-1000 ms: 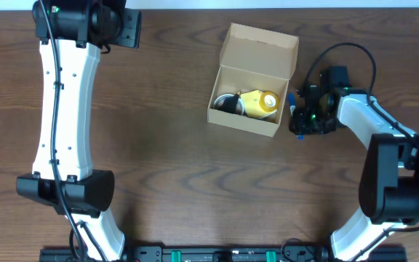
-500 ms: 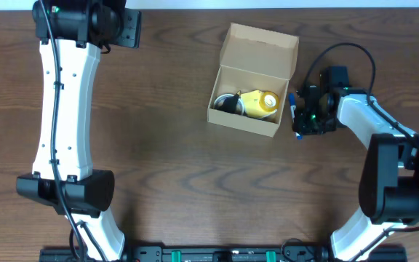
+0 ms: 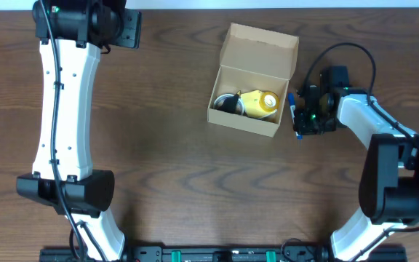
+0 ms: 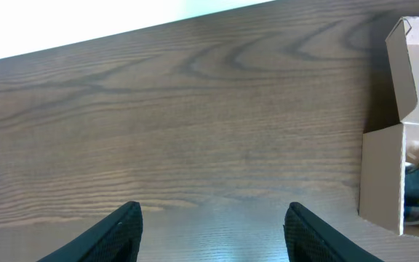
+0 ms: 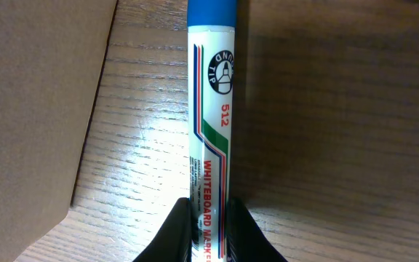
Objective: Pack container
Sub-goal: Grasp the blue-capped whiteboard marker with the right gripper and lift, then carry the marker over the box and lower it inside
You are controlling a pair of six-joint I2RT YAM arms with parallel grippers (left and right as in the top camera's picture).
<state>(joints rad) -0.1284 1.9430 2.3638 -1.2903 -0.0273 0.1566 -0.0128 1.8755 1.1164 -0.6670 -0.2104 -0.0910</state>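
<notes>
Overhead: the container (image 3: 244, 125), lid flap open, sits on the table (image 3: 166, 145) right of centre, toward the far edge, with a yellow item (image 3: 259, 102) inside. The right gripper (image 3: 294, 120) is low, just beside its right wall. Left wrist: the left gripper (image 4: 209, 218) hangs spread wide over bare wood, grasping nothing. Right wrist: the fingers pinch a whiteboard marker (image 5: 213, 131) lying alongside the cardboard wall.

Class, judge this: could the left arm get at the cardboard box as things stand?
Probably yes: only bare table lies between the open left hand and the container.
</notes>
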